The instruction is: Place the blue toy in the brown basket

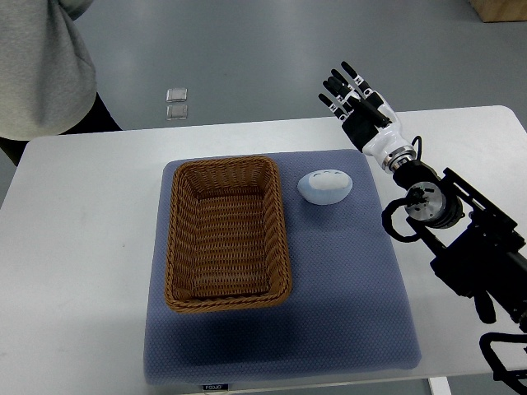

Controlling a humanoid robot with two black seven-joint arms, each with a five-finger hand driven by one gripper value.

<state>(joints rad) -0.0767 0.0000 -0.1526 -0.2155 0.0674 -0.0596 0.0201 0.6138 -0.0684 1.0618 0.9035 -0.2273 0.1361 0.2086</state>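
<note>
- Right hand (356,97): arm enters from the right edge; hand sits over the far side of the white table (90,214), just past the far right corner of the blue mat (346,296). Fingers (339,82) extended and spread, pointing away toward the far-left; holding nothing.
- Left arm: not visible.
- Blue toy (325,187): pale blue, egg-like, lying on the mat in its far right part. Just beside the basket's right wall, with a narrow strip of mat between them; not touching.
- Toy long axis runs roughly left-right, slightly tilted; narrower end looks to point right, though that is hard to call.
- Brown basket (282,239): wicker, rectangular, upright, open top, nothing inside. Long axis runs near-far. Occupies the left half of the mat.
- Clearance: open mat to the near side and right of the toy, a thin strip on its far side. Hand is near the toy, on its far-right side, apart from it.
- Mat edges: near edge close to the table's near edge; bare table left, right and beyond.
- Person in a grey top (37,66) at the far-left corner, beside the table.
- Two small clear squares (176,103) on the floor beyond the table.
</note>
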